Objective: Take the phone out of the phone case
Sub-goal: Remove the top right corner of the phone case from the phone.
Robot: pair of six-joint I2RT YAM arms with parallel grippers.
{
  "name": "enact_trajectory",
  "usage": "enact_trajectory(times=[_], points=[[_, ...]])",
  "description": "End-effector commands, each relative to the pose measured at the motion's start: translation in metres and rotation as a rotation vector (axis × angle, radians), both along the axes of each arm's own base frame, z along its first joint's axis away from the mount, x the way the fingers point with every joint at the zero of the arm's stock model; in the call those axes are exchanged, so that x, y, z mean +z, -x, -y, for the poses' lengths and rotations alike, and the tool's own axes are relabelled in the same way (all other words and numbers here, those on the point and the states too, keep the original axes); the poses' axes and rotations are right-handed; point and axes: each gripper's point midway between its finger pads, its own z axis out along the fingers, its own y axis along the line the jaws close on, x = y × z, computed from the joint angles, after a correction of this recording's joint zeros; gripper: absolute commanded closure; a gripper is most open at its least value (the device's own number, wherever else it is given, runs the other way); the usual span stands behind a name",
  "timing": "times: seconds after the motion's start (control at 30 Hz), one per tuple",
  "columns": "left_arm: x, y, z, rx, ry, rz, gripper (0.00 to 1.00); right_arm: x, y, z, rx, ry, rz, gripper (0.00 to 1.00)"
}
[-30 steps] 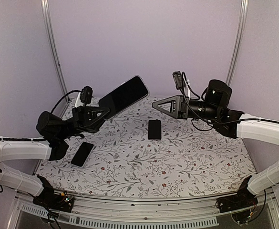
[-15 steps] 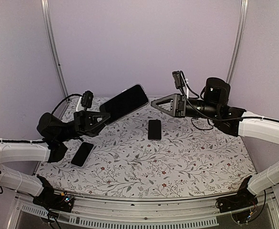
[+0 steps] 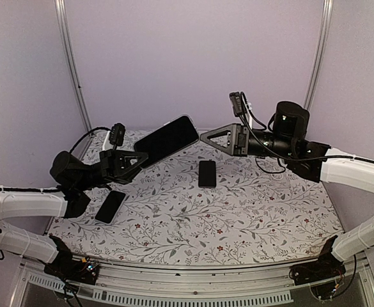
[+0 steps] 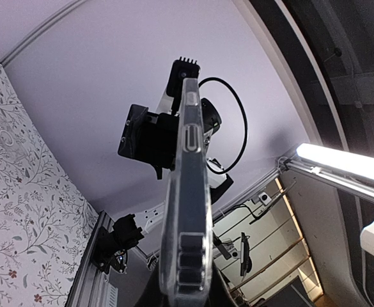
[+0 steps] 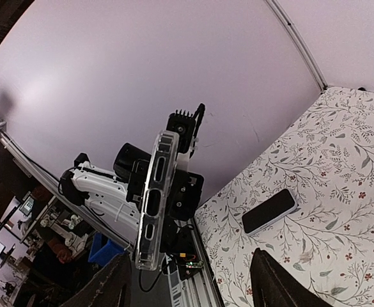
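The phone (image 3: pixel 167 138), black and glossy, sits inside the clear phone case (image 3: pixel 188 119), whose pale rim shows round it. My left gripper (image 3: pixel 137 158) is shut on its lower end and holds it tilted in the air over the table's back left. In the left wrist view the case's edge (image 4: pixel 188 192) rises from between my left gripper (image 4: pixel 185 293). My right gripper (image 3: pixel 204 135) is open, level with the phone's upper end and a short gap to its right. From the right wrist, the case's edge (image 5: pixel 153 198) stands beyond my right gripper (image 5: pixel 190 288), whose fingers are wide apart.
Two other black phones lie on the floral table (image 3: pixel 250 211): one near the middle back (image 3: pixel 207 173), one at the left (image 3: pixel 110 206). That left phone also shows in the right wrist view (image 5: pixel 270 211). Purple walls and metal posts (image 3: pixel 70 57) ring the table.
The left gripper has lowered the cased phone a little. The right gripper has edged left towards the phone's upper end, still open.
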Motion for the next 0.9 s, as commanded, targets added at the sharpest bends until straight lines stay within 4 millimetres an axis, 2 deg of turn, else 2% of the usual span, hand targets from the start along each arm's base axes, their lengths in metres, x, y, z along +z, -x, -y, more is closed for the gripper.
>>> enact_trajectory(times=[0.0, 0.13, 0.33, 0.87], points=[[0.017, 0.005, -0.008, 0.016, 0.044, 0.085, 1.00, 0.016, 0.003, 0.000, -0.002, -0.021, 0.029, 0.34], [0.017, 0.006, -0.008, 0.014, 0.043, 0.086, 1.00, 0.014, 0.000, -0.002, -0.008, -0.011, 0.020, 0.35], [0.021, 0.009, -0.009, 0.002, 0.048, 0.106, 1.00, -0.001, -0.009, -0.003, -0.049, 0.039, -0.022, 0.36], [0.043, 0.026, -0.014, -0.031, 0.092, 0.205, 1.00, -0.061, -0.034, 0.003, -0.179, 0.221, -0.148, 0.41]])
